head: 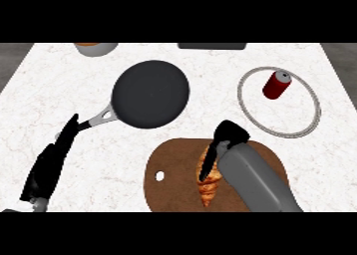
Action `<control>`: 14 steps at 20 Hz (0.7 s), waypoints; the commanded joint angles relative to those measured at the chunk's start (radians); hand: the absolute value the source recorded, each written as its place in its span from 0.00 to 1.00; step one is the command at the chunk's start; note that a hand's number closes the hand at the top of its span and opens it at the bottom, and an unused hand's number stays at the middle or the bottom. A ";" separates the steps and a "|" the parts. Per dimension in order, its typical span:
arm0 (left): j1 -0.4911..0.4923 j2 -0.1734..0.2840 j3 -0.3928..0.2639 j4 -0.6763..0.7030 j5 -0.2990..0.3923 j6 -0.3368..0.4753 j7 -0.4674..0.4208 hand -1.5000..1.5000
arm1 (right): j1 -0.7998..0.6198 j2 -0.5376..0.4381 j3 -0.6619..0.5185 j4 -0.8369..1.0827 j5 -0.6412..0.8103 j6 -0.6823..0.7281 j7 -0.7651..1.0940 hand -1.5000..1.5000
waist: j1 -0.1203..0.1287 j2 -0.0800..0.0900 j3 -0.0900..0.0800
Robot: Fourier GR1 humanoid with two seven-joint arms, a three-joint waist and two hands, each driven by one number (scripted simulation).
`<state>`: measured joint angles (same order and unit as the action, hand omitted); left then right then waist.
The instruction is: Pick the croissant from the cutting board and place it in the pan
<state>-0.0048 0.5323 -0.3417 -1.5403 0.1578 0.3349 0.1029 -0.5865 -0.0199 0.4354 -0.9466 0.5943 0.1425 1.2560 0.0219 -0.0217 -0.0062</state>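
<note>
A golden-brown croissant point(209, 191) lies on the round wooden cutting board point(170, 167) near the counter's front. My right hand point(230, 133) hovers over the croissant's far end, its fingers straight and its thumb reaching down along the pastry's left side; the forearm hides the croissant's right part. I cannot see any finger curled round it. The dark round pan point(150, 93) sits empty beyond the board, to its upper left, its handle pointing toward the lower left. My left hand point(49, 167) rests open at the lower left, its fingertips close to the end of the pan's handle.
A glass lid point(249, 112) lies flat at the right with a red can point(276, 84) inside its ring. A bowl point(95, 48) stands at the far left edge, and a dark flat object point(211, 46) lies at the far middle edge.
</note>
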 commanded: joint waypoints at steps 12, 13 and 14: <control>0.014 -0.023 0.001 -0.026 -0.029 0.004 0.021 0.50 | 0.057 0.018 0.156 -0.033 -0.052 -0.181 0.232 1.00 | -0.008 0.015 0.005; 0.035 -0.006 0.011 -0.056 -0.020 -0.008 0.009 0.50 | 0.050 0.018 0.152 -0.003 -0.059 -0.209 0.232 1.00 | 0.007 0.019 0.006; -0.003 -0.032 0.020 0.015 -0.030 0.002 -0.013 0.50 | 0.053 0.018 0.167 -0.031 -0.064 -0.200 0.232 1.00 | -0.010 0.019 0.004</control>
<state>0.0098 0.5198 -0.3329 -1.5663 0.1389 0.3297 0.1128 -0.5733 -0.0489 0.5221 -0.9814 0.5427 0.0280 1.2559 0.0164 -0.0237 -0.0112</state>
